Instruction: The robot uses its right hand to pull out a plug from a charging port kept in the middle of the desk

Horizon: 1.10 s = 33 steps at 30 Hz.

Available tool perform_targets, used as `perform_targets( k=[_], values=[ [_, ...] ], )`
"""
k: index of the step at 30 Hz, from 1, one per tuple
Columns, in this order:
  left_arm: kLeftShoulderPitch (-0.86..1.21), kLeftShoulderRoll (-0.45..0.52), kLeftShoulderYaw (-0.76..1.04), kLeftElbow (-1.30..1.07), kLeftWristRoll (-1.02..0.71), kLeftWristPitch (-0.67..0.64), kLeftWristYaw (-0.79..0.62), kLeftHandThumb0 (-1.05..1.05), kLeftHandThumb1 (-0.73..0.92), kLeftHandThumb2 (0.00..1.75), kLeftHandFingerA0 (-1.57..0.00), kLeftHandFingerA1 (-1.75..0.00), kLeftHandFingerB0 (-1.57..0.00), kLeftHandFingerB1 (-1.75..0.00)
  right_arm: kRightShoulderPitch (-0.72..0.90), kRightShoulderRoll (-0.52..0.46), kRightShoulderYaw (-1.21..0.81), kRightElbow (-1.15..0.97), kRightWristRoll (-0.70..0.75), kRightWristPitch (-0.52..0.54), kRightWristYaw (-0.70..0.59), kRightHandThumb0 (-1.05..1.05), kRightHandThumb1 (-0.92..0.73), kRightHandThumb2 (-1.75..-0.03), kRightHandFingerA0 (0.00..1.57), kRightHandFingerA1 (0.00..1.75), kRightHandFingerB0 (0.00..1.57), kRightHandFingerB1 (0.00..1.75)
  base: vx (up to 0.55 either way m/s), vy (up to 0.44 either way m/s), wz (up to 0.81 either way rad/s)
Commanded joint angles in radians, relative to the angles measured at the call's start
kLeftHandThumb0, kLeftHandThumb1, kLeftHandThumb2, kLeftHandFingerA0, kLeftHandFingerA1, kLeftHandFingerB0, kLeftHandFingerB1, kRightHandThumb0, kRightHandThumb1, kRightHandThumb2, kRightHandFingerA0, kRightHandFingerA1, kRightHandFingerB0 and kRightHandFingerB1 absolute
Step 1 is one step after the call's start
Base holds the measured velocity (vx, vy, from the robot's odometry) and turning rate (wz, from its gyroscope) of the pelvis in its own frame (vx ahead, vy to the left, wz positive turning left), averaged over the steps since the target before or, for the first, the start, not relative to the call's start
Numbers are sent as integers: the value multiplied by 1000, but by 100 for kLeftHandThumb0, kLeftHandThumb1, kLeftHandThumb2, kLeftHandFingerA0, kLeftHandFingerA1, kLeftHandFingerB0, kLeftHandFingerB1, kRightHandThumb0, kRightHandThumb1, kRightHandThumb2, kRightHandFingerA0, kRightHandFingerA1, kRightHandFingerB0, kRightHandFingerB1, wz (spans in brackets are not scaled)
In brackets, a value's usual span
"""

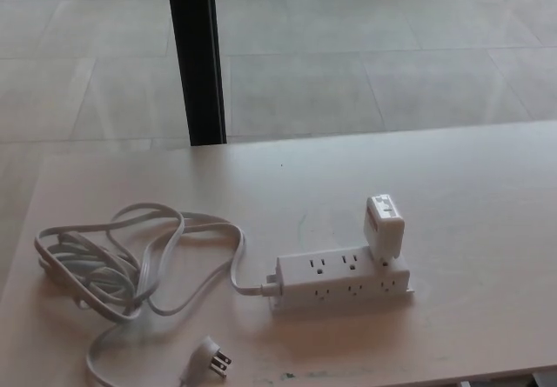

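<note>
Neither robot hand nor any part of an arm appears in the head view, so the state of the hands cannot be told.

The pale bench (487, 196) fills the lower half of the view; its far edge runs across the middle, with tiled floor (365, 65) beyond it. A black vertical post (197, 56) stands behind the far edge, left of centre.

Toward the left edge of the bench lies a loosely coiled white cable (113, 261). Its free end carries a pronged wall plug (211, 359), lying flat near the near edge.

The cable runs right into the left end of a white power strip (339, 281), which lies flat near the middle of the bench, closer to the near edge. Several sockets show on its top and front faces.

At the right end of the strip a white plug (384, 228), a blocky adapter, sits seated in a top socket. It stands up from the strip, tilted slightly. Nothing on the bench surrounds or covers it.
</note>
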Motion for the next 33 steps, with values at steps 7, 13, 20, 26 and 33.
perform_targets(
  k=[7,13,20,26,33],
  values=[
    [-44,71,134,89,-127,-16,-85,-98,37,91,-85,-71,-67,-63,-242,-145,-165,-286,223,169,-11,-66,-41,-62,121,84,58,43,0,0,0],
    [-56,73,144,107,-134,3,-101,-92,41,95,-83,-74,-64,-65,-423,-221,-21,-485,161,270,-2,-67,-57,-58,83,85,45,37,0,0,0],
    [-56,76,141,119,-144,2,-105,-93,61,59,-86,-68,-70,-60,-611,-232,215,-456,41,190,25,-67,-56,-58,90,95,49,36,0,0,0],
    [-68,83,140,138,-157,9,-107,-92,44,97,-84,-73,-63,-65,-715,-219,372,-433,-1,174,65,-66,-57,-58,96,96,46,35,0,0,0],
    [-69,93,126,136,-156,9,-99,-95,63,60,-87,-68,-70,-60,-781,-239,559,-405,-96,221,127,-72,-56,-60,89,135,44,34,0,0,0]
  ],
)
